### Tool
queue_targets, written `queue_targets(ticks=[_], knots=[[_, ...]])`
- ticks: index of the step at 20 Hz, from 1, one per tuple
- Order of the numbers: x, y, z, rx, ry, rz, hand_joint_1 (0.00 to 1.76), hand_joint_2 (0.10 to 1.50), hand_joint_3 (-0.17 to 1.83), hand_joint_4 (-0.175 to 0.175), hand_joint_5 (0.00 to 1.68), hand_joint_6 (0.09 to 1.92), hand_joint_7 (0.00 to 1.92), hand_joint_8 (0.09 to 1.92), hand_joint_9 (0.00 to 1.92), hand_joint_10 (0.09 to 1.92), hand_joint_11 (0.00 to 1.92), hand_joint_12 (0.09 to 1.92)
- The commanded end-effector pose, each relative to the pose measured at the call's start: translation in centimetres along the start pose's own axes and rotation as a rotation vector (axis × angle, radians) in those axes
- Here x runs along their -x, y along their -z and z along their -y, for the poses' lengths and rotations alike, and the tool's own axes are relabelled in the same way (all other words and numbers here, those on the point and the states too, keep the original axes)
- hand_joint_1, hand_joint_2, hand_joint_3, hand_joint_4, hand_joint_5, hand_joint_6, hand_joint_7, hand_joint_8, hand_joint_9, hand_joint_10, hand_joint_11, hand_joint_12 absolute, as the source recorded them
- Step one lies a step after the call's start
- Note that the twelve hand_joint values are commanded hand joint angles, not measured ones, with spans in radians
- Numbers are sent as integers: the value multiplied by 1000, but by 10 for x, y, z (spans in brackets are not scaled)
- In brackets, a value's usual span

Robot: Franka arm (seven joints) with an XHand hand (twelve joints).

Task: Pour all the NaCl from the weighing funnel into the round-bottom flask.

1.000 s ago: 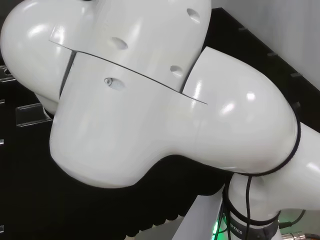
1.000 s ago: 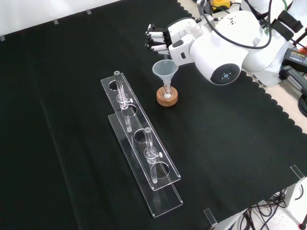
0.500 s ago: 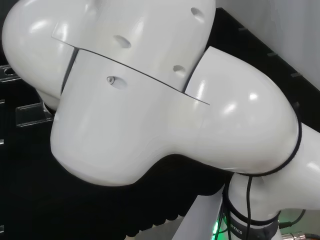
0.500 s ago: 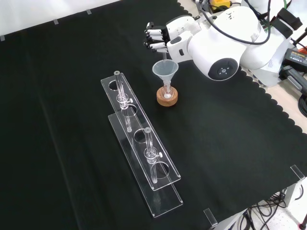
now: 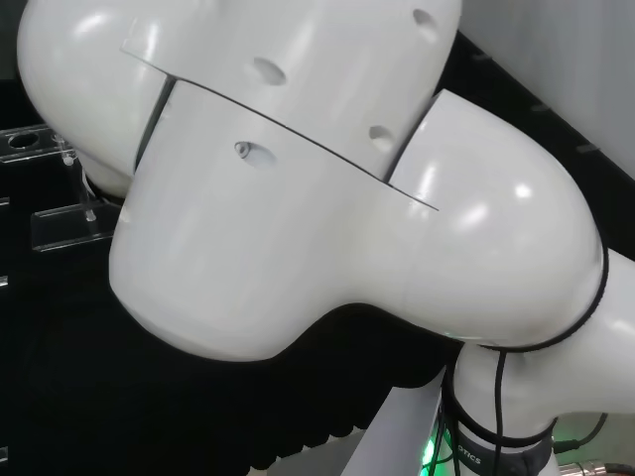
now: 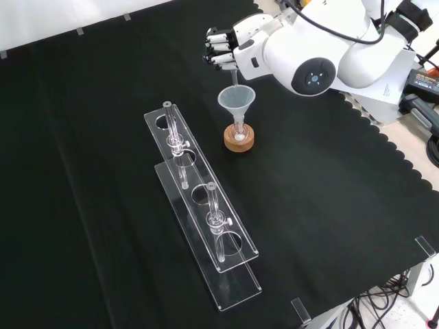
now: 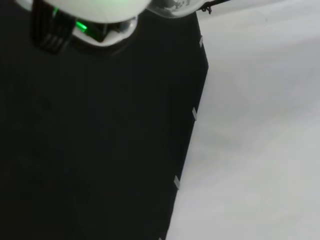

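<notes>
front view: hand (image 6: 223, 49) at top, fingers curled, pinching a thin clear stem | stem tip just above funnel (image 6: 236, 101) in flask on cork ring (image 6: 239, 141) | worktop (image 6: 103, 171) black

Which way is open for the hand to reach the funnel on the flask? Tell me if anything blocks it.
Probably from straight above. In the front view the hand is curled round a thin glass stem, right over the funnel on the cork ring. Nothing stands between them; the clear rack stands aside.
</notes>
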State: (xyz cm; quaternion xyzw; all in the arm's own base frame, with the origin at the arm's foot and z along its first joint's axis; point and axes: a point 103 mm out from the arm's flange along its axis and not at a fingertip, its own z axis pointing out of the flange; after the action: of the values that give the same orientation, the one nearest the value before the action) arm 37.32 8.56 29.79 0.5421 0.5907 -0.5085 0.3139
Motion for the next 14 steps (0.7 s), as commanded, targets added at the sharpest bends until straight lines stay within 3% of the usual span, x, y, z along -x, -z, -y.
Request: queue_targets(ticks=[1,11,14], knots=[[2,-6,-1,16,27,-69,1129,616,788,115,1208,849,564,664,896,329,821,1012],[19,-26,-3,23,72,-306,1129,617,788,119,1208,849,564,663,895,330,820,1012],[27,-32,-4,15,79,-416,1128,617,788,120,1208,849,564,663,894,330,819,1011]])
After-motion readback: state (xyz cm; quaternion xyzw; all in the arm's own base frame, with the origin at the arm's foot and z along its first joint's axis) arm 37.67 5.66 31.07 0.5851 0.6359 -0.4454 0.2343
